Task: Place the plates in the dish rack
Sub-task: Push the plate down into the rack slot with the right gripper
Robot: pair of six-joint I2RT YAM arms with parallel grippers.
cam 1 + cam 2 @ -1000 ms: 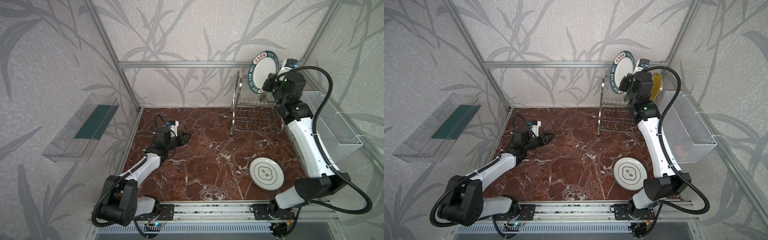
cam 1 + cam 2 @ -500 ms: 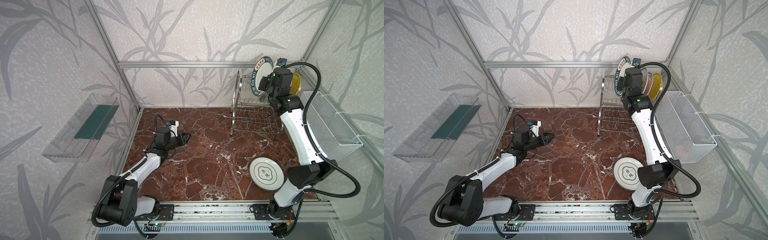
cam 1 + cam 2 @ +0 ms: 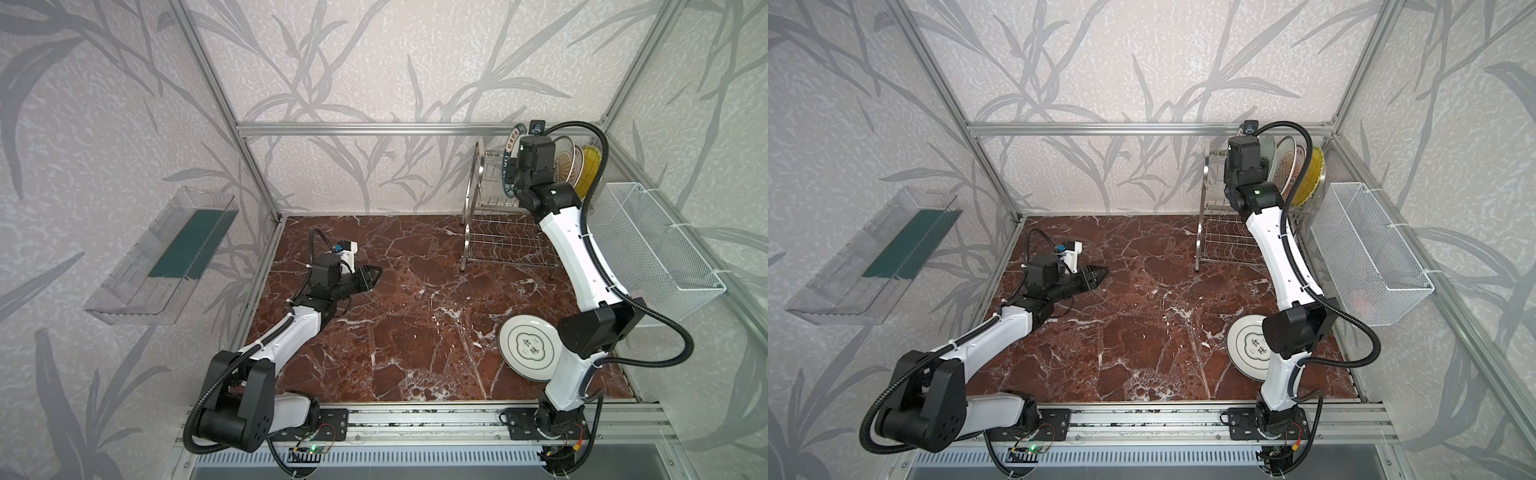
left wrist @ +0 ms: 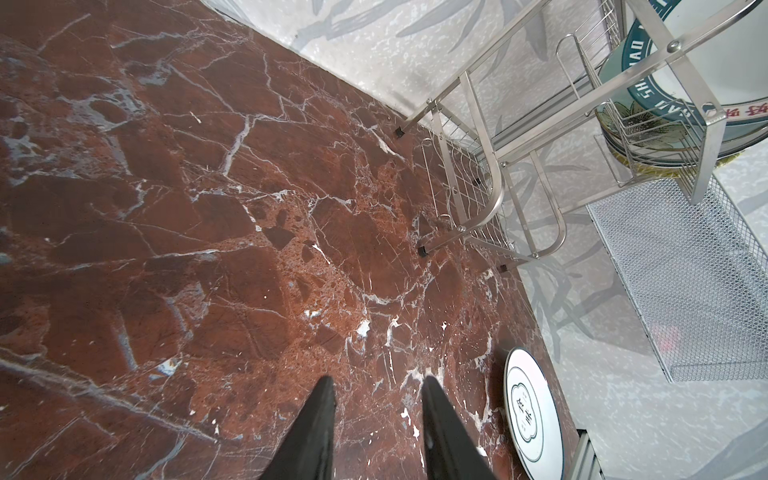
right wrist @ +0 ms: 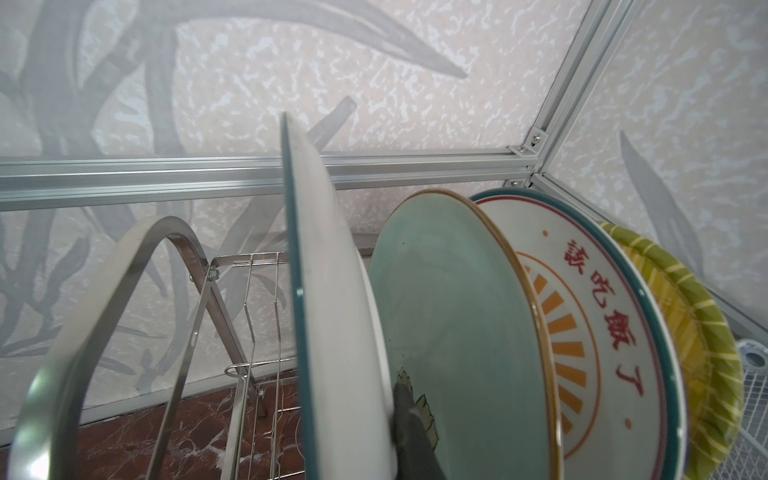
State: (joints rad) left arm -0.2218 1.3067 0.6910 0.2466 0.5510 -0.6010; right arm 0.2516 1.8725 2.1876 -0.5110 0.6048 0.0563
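Plates stand on edge in the upper tier of the dish rack [image 3: 503, 232], which sits in the far right corner of the red marble worktop [image 3: 415, 332]. Seen from the right wrist view, they run in a row: a pale green plate [image 5: 449, 311], a sunburst plate [image 5: 582, 311] with red characters, and a yellow ribbed plate [image 5: 698, 332] at the end nearest the right wall. The right pincer [image 5: 392, 415] is closed tight on the rim of the teal-rimmed lettered plate [image 5: 332, 291]. It holds that plate upright between the rack's arched end frame and the pale green plate. Only one dark finger [image 5: 409, 432] shows, pressed against the plate's white back, just beside the green plate; the other finger is hidden behind the plate. Whether the plate's lower edge rests in the prongs cannot be told. In the top right view the wrist body covers nearly all of this plate, and in the top left view part of its lettered rim [image 3: 508, 145] shows. The cloud-emblem plate [image 3: 525, 347] lies flat on the worktop near the right edge, toward the front, partly under the right arm's elbow. The left pincer [image 4: 377, 380] hangs low over the worktop near its left edge. Its two black fingers stand partly apart with bare marble between them, and they grip and touch nothing.
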